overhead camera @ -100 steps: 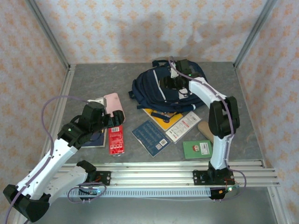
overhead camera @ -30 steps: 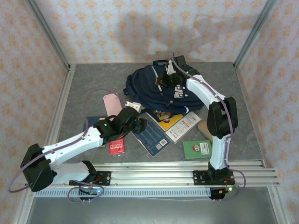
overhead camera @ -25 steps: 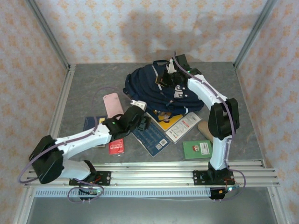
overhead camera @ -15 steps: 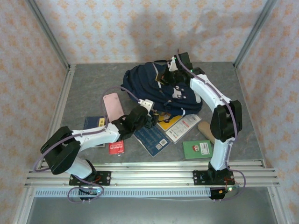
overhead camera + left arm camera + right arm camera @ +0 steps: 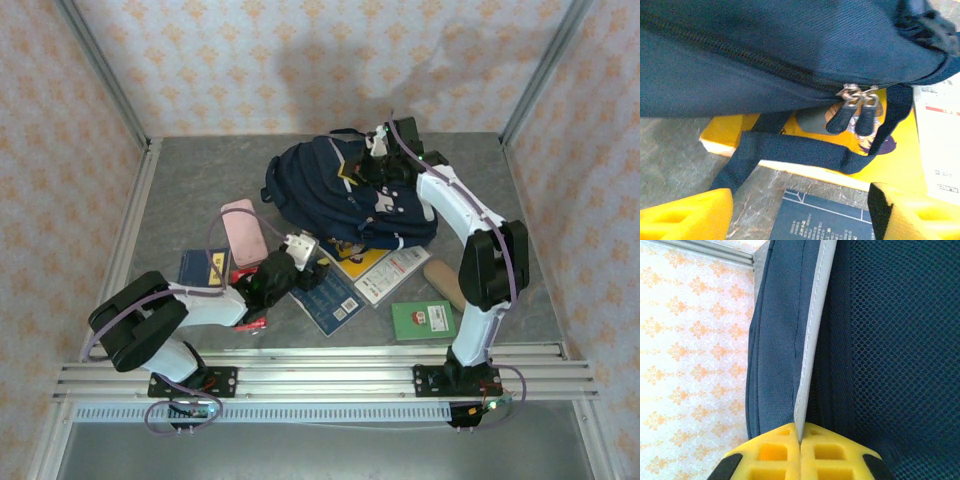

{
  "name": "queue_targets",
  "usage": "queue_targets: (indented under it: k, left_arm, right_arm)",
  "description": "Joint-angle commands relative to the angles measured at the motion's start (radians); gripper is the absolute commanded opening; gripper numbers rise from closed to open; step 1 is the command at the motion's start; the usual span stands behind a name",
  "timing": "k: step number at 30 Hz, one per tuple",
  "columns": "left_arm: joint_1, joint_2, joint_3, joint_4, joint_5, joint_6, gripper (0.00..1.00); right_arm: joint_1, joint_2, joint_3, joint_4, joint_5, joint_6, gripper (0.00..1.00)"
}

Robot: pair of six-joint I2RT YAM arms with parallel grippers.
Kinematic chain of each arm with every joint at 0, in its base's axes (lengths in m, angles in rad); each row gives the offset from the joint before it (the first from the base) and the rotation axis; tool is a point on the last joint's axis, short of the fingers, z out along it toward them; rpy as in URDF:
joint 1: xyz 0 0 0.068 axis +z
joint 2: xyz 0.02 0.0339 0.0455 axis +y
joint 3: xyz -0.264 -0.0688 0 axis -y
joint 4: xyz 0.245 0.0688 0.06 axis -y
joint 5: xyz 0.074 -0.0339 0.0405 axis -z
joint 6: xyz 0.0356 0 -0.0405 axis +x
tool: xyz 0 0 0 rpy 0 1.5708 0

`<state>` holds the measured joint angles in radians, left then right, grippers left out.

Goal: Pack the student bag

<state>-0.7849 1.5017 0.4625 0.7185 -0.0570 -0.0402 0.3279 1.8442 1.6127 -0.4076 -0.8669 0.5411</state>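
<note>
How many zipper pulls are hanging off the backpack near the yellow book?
2. The left zipper pull and the right zipper pull hang side by side from the backpack, over the yellow book. More may be hidden elsewhere.

Cream walls [image 5: 300, 60] with orange floral print on three sides. Grey stone-look tabletop [image 5: 190, 180], aluminium posts [image 5: 103, 72] at the back corners, aluminium rails [image 5: 330, 375] along the near edge. Even light, soft shadow on back wall.

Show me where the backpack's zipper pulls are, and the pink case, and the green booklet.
zipper pulls [image 5: 865, 116]: left wrist view, on the dark tab of the right-hand pull.
pink case [image 5: 243, 232]: top external view, middle of its flat face.
green booklet [image 5: 421, 320]: top external view, centre of its cover.
</note>
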Motion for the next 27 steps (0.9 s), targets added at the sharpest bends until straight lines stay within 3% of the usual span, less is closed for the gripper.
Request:
queue_targets:
  k: [1, 4, 10, 27]
  left_arm:
    - [-0.015, 0.036, 0.001, 0.148, 0.038, 0.088, 0.72]
    - [-0.022, 0.061, 0.038, 0.119, 0.124, 0.107, 0.70]
    - [-0.021, 0.108, 0.062, 0.145, 0.106, 0.134, 0.63]
    - [0.026, 0.166, 0.139, 0.110, 0.112, 0.134, 0.29]
  right_arm:
    - [-0.003, -0.095, 0.007, 0.136, -0.084, 0.026, 0.00]
    - [-0.004, -0.101, 0.000, 0.143, -0.084, 0.027, 0.00]
    - [-0.003, -0.115, -0.024, 0.175, -0.101, 0.046, 0.00]
    - [-0.003, -0.128, -0.063, 0.206, -0.113, 0.053, 0.00]
